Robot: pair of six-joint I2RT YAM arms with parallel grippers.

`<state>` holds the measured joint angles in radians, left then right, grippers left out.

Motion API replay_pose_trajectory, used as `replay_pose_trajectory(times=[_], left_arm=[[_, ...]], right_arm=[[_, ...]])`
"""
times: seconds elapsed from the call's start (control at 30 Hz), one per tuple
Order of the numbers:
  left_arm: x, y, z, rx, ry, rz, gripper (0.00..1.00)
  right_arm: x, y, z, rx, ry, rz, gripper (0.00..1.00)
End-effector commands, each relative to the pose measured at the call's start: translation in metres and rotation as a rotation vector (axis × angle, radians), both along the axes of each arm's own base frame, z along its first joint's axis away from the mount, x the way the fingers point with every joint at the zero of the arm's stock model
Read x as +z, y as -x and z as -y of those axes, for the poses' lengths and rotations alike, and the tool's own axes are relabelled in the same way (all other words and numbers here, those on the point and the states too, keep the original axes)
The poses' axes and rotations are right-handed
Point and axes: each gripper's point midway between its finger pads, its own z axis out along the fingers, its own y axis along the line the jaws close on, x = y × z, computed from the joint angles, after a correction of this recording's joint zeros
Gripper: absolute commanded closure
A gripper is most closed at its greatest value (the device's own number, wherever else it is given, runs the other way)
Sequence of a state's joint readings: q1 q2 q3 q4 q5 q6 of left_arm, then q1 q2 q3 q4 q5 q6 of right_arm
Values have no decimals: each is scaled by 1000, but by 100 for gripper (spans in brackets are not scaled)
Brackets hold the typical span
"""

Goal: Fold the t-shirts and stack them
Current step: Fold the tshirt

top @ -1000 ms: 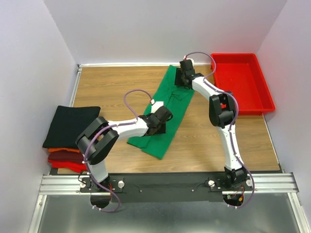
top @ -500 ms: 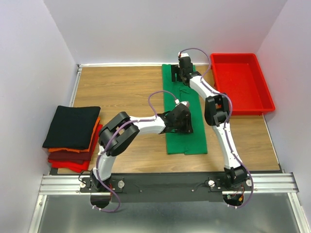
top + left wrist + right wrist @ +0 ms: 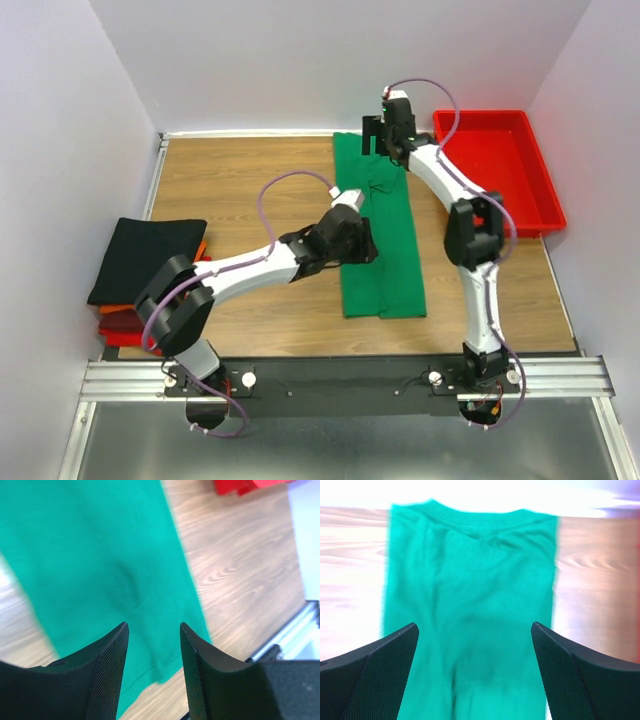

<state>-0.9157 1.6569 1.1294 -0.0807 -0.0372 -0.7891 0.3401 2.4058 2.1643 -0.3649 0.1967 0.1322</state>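
A: Where's the green t-shirt point(image 3: 385, 250)?
B: Mid-surface point(image 3: 240, 180), a long strip running 12 to 6 o'clock. The folded stack point(image 3: 148, 262) sits at 8 o'clock.
A: How will it handle?
B: Light and limp, likely to sag. I'd pinch both corners of one short end.
A: Holding anything?
B: No. The left gripper point(image 3: 152, 672) has its fingers point(image 3: 107, 675) spread and empty over the cloth, and the right gripper point(image 3: 475, 680) is wide apart. Only its wrist view shows what looks like the neckline. Only the top view shows the stack.
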Motion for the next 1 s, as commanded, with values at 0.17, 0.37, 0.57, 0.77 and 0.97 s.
replay_pose_trajectory(times=[0.17,0.37,0.57,0.77,0.97], left_arm=[[-76,43,-81,58,-204,-71,46],[-103,66,-76,-35,-201,-101,46],[-124,79,-73,-67,-221,-140,46],[-128,87,-80,-83,-233,-152,46],[-145,107,-87,-141,-290,-238,54]], right_arm=[[76,136,26,-116,-259,-54,0],[27,234,31,-120,-335,-173,2],[-10,284,45,-164,-347,-238,3],[-20,306,54,-183,-355,-251,3],[-24,316,62,-208,-335,-266,2]])
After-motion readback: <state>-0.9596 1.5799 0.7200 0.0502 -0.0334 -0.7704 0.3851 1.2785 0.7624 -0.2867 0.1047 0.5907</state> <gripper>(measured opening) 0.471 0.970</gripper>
